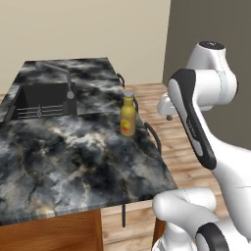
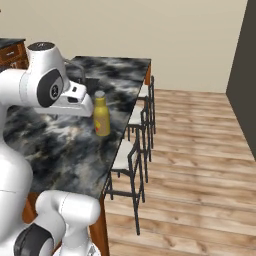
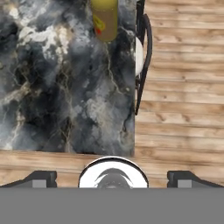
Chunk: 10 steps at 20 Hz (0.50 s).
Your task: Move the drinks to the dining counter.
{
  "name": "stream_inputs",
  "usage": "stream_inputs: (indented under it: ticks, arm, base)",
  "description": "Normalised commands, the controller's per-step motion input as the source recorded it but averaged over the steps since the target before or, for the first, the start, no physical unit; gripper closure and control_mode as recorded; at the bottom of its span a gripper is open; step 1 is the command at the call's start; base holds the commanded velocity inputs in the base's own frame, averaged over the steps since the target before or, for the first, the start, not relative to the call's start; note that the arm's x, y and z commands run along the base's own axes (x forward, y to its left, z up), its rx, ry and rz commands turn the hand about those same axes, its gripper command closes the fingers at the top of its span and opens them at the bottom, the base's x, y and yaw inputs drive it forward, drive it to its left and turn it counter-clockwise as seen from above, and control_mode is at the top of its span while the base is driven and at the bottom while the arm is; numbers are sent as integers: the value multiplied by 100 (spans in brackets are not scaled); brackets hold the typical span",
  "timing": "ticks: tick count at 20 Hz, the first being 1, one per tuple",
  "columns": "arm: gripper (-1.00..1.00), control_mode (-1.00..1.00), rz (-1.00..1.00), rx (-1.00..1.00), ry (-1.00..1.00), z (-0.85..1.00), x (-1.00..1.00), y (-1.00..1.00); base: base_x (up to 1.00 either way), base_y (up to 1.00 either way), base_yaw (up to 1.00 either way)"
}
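A yellow drink bottle (image 1: 128, 116) with a pale cap and an orange-red label stands upright on the dining counter (image 1: 73, 157), close to its right edge. It also appears in the right base view (image 2: 101, 117) and at the top of the hand view (image 3: 104, 17). My gripper (image 3: 113, 179) hangs above the counter's near edge, short of the bottle, and looks down on the marbled top. Its fingertips (image 3: 40, 178) stand far apart, open, with nothing between them. My white hand (image 2: 80, 102) is just left of the bottle in the right base view.
A sunken dark sink (image 1: 41, 100) with a curved faucet (image 1: 62, 76) lies at the counter's far end. Black-framed stools (image 2: 131, 150) line the counter's right side. Wooden floor (image 2: 200, 160) stretches to the right, and a dark wall (image 1: 211, 29) stands beyond it.
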Motion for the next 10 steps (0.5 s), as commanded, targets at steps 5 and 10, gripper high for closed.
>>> stream_inputs:
  ticks: [5, 10]
  arm:
    - [-100, -100, 0, 0, 0, 0, -26, 0]
    - [-100, 100, 0, 0, 0, 0, -12, 0]
  base:
    - [0, 0, 0]
    - [-6, 0, 0]
